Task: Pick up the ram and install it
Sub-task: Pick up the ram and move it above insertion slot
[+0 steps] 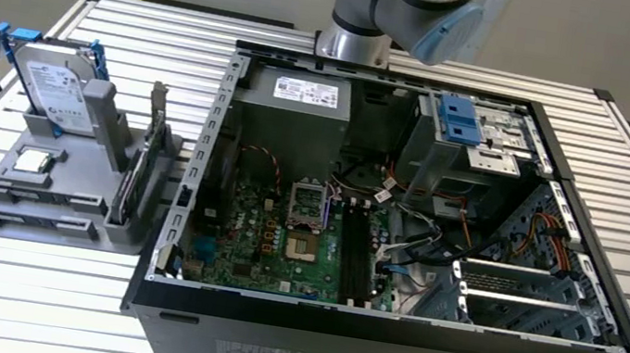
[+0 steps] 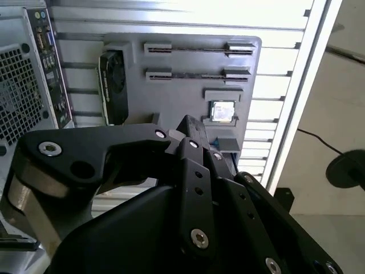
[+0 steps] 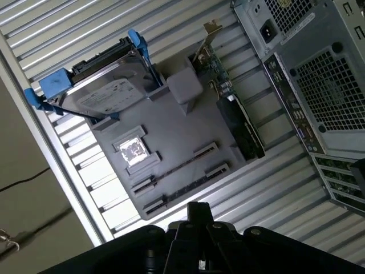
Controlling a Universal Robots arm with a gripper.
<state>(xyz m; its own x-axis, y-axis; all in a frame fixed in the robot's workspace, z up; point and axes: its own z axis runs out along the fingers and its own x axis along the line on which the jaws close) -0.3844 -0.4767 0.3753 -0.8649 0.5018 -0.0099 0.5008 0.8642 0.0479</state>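
Observation:
The ram (image 2: 197, 75) (image 3: 188, 185) is a thin dark stick standing on edge between two grey clips at the front of the grey parts tray (image 2: 182, 108) (image 3: 188, 134) (image 1: 44, 234). A second thin dark strip (image 2: 199, 50) sits in the clips beside it. My gripper (image 3: 197, 210) (image 2: 188, 123) hangs well above the tray, apart from the ram, with its black fingers drawn together and nothing between them. The open computer case (image 1: 410, 210) holds the motherboard, whose long black slots (image 1: 355, 258) lie near its middle.
On the tray also rest a hard drive in a blue frame (image 3: 102, 85) (image 1: 54, 86), a processor chip (image 3: 134, 149) (image 2: 222, 111) and a graphics card on edge (image 3: 236, 123) (image 2: 113, 85). The case's rear panel (image 3: 319, 68) stands close beside the tray. Cables (image 1: 430, 245) cross the case.

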